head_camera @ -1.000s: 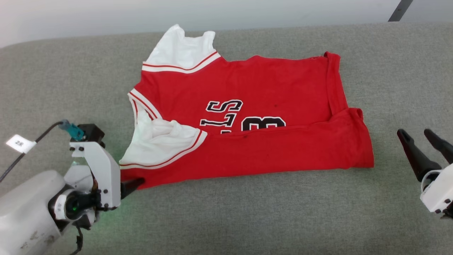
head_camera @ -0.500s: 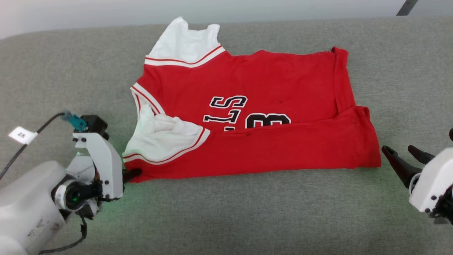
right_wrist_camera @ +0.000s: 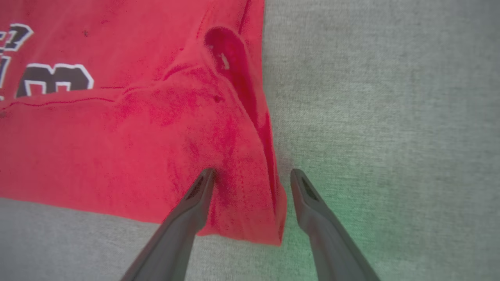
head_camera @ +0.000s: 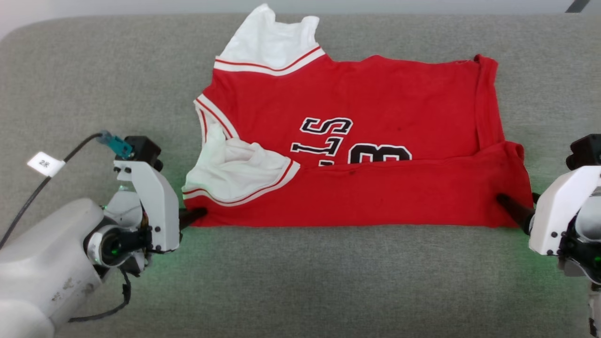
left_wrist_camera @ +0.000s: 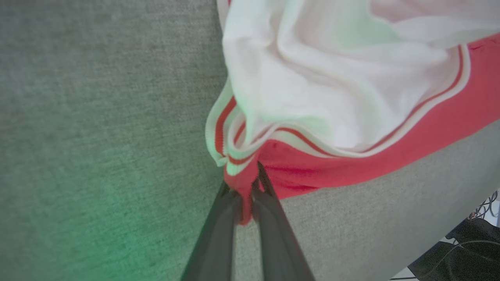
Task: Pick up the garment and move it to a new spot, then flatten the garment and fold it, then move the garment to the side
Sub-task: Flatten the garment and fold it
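Right gripper (right_wrist_camera: pixel 253 173) newly astride garment (head_camera: pixel 328 94) corner

A grey, woven surface (head_camera: pixel 328 281) spans the head view, its far-left corner rounded. Beyond the surface's far edge runs a pale background strip (head_camera: pixel 141 5), and a dark slanted bar (head_camera: pixel 576 5) shows past its far-right corner. A soft green glow (head_camera: pixel 164 263) tints 2 patches of the surface near its front edge. In the left wrist view, a black object (left_wrist_camera: pixel 461 249) with thin cables lies past the surface's edge.
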